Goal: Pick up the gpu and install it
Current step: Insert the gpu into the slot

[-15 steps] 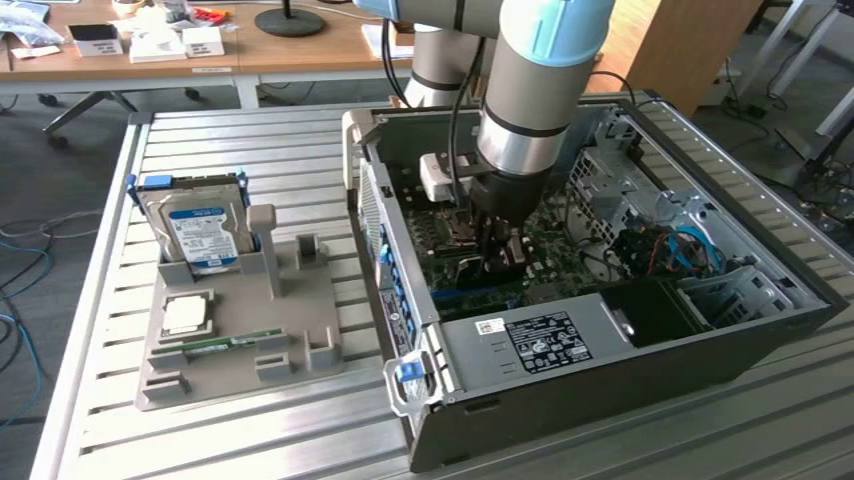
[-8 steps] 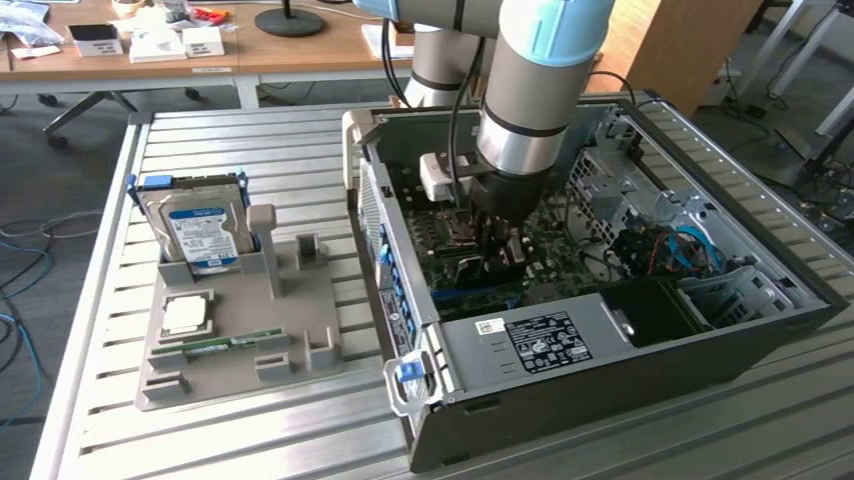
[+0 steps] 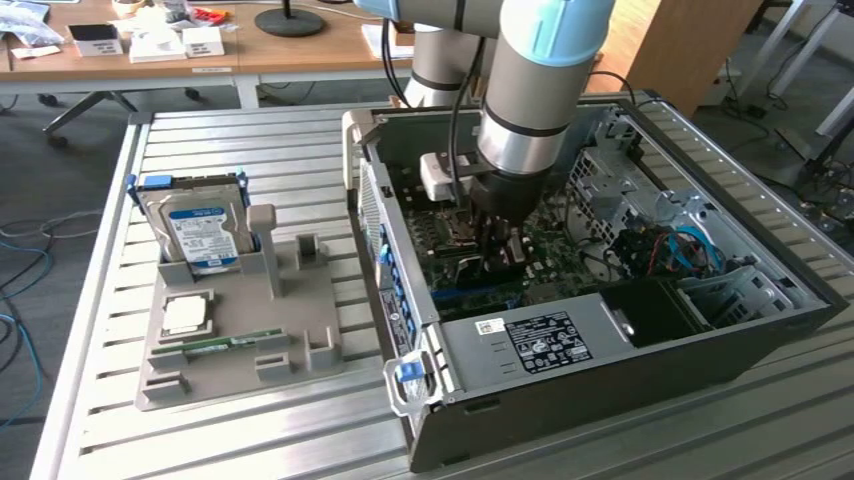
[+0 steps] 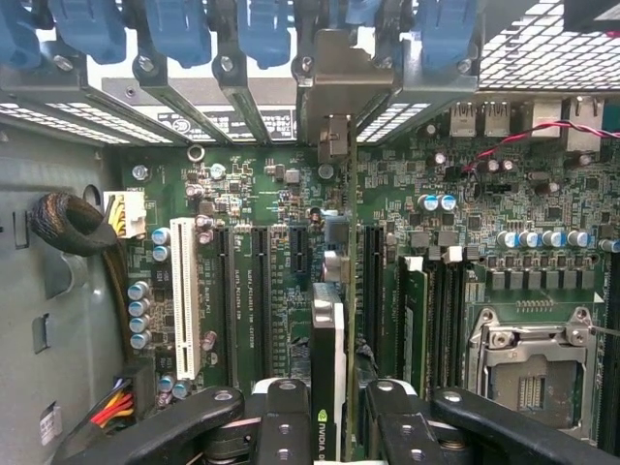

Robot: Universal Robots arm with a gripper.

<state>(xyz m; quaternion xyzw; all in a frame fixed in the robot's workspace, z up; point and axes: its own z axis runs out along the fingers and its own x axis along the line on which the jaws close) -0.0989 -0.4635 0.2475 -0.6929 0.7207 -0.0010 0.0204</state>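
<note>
My gripper (image 3: 489, 240) is lowered inside the open computer case (image 3: 747, 330), just over the motherboard (image 4: 262, 194). It is shut on the gpu (image 4: 327, 349), which I see edge-on between the black fingers (image 4: 286, 417) in the wrist view. The card stands on edge among the long black expansion slots (image 4: 260, 291). Its silver bracket (image 4: 334, 87) reaches the row of rear slot openings with blue clips. Whether the card's edge sits fully in a slot I cannot tell.
On the slatted table at the exterior view's left stands a grey holder (image 3: 240, 340) with a hard drive (image 3: 200, 225), a processor chip (image 3: 184, 315) and a memory stick (image 3: 220, 345). Inside the case are the power supply (image 3: 534, 345) and blue cables (image 3: 687, 250).
</note>
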